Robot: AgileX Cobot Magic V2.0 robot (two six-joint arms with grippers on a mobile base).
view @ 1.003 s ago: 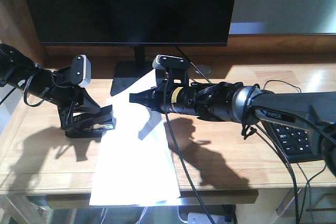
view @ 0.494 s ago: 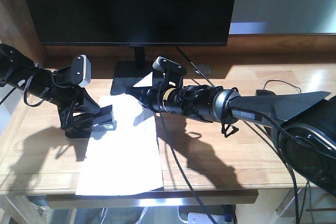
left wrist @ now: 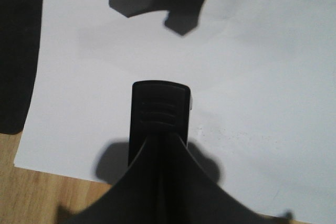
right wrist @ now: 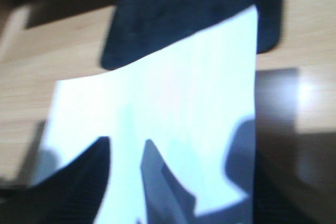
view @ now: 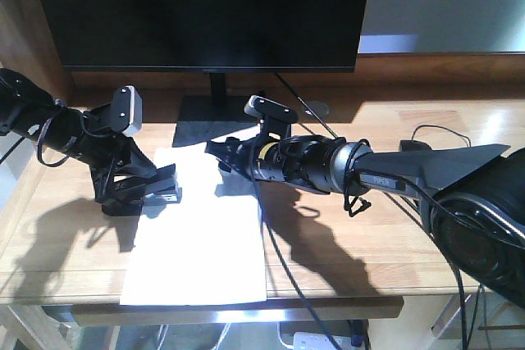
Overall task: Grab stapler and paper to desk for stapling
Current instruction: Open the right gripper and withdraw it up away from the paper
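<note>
Paper (view: 201, 243) has not yet settled flat on the desk (view: 361, 243), its far right corner still up but no more held by the right gripper (view: 215, 156).
It is light, limp and slides easily on wood, so pinch it at a corner. The right jaws stand apart over that corner and grip nothing. The left gripper (view: 123, 190) is clamped on the stapler (left wrist: 160, 111), a stiff and heavier thing, at the paper's left edge.

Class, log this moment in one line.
left gripper: shut on stapler | right gripper: open over paper | paper: on desk
</note>
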